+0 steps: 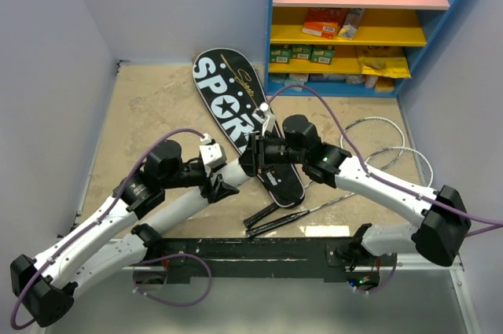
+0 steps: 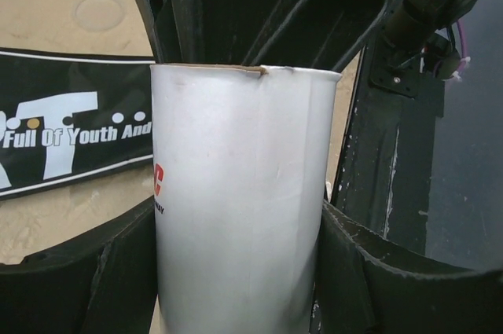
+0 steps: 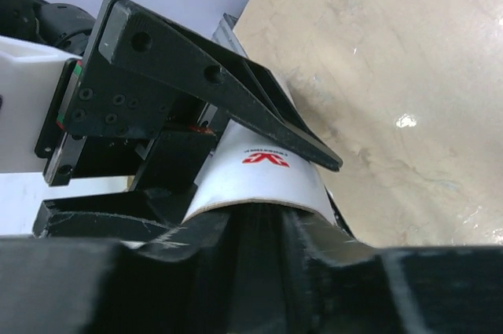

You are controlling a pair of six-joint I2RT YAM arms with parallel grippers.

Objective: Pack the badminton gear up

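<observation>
long white tube [image 2: 244,137] fills the left wrist view, pinched in the left claw [image 2: 236,220], black bag [image 2: 71,137] beyond it. right wrist: right claw [image 3: 259,222] sits at the tube's end, grip unclear. overhead: rackets [image 1: 275,222] lie outside, right of both claws; packing looks barely begun.

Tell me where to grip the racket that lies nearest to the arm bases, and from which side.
Grip its black handle from straight above, jaws across it: it lies flat on the table and is thicker than the thin shaft. The other handle lies close beside it.
</observation>
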